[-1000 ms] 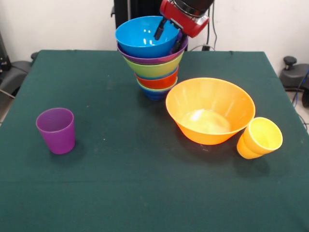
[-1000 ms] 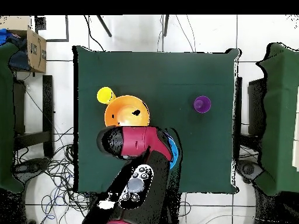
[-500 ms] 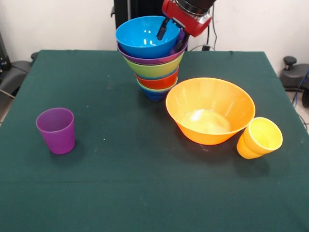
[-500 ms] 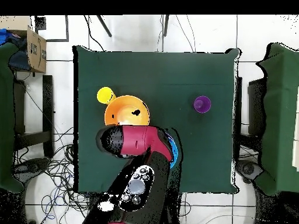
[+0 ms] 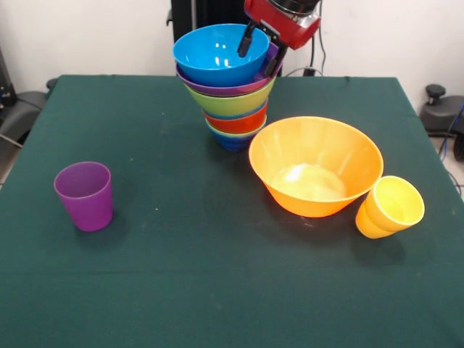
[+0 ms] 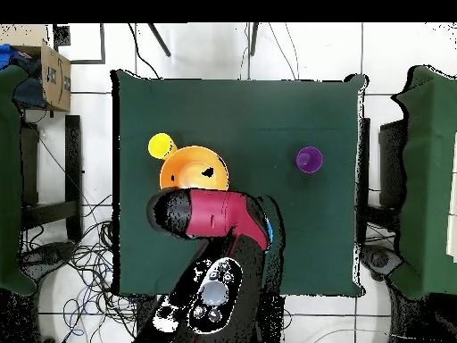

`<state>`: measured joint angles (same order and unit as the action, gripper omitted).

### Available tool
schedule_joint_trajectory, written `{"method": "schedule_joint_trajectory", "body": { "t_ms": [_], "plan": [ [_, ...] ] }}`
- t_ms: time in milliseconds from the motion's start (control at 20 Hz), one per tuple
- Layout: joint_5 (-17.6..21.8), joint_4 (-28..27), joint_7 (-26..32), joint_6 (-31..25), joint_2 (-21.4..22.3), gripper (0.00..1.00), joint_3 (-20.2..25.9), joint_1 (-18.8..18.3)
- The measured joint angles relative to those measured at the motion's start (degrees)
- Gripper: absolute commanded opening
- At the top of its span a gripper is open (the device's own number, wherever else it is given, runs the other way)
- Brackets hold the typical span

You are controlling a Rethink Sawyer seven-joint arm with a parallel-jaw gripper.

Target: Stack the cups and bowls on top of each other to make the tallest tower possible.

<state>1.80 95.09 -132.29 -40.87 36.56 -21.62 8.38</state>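
The front view shows the tower whole: a leaning pile of nested bowls near the table's far edge, a blue bowl on top, then purple, green, red-orange, another pale rim, and a dark blue one lowest. I count six layers there, though the lower rims are hard to separate. From overhead the red arm covers almost all of it; only a sliver of blue rim peeks out at the arm's 3 o'clock side.

The gripper hangs at the pile's 2 o'clock edge, its two black fingers spread, one over the blue bowl's inside, the other outside the rim, pinching nothing.

One large orange bowl stands alone at 4 o'clock from the tower. Two cups: a yellow cup, tilted, just beside the orange bowl at its 4 o'clock, and a purple cup, upright, well apart at the tower's 8 o'clock.

Overhead also shows a cardboard box at 10 o'clock off the table, and cables on the floor.
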Motion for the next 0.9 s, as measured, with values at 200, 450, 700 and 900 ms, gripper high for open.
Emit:
{"method": "schedule_joint_trajectory", "body": {
  "t_ms": [200, 450, 700, 900],
  "plan": [
    [-0.2, -0.5, 0.0, 0.0, 1.0, 1.00, 0.0, 0.0],
    [-0.2, -1.3, 0.0, -0.1, 2.0, 1.00, 0.0, 0.0],
    [-0.2, -2.3, 0.0, -1.4, 3.3, 1.00, 0.0, 0.0],
    [-0.2, -3.4, 0.0, -3.1, 3.8, 1.00, 0.0, 0.0]
  ]
}}
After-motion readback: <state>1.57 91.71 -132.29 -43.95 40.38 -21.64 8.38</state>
